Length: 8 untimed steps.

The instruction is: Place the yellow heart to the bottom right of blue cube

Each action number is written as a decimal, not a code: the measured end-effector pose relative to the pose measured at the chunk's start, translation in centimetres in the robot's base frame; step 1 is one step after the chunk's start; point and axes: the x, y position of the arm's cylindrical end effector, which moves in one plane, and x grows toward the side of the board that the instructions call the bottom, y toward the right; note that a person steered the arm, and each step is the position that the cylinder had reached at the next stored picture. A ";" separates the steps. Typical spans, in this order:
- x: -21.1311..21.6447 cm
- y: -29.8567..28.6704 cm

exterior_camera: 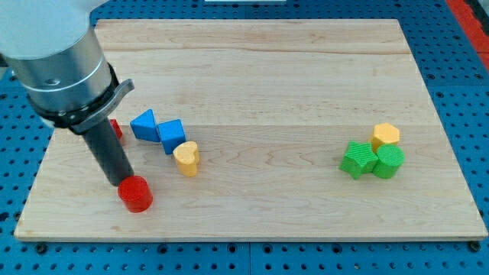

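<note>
The yellow heart lies left of the board's middle, touching the lower right of the blue cube. A second blue block, wedge-like, sits against the cube's upper left. My dark rod comes down from the view's upper left. My tip rests on the board to the lower left of the heart and the blue blocks, right against the upper left side of a red cylinder.
A small red block peeks out behind the rod, left of the blue blocks. At the view's right, two green blocks sit together with a yellow hexagonal block above them. The wooden board lies on blue pegboard.
</note>
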 end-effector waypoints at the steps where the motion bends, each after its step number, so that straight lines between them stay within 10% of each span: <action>1: 3.5 -5.0; 5: -0.8 8.8; 8: -2.9 1.7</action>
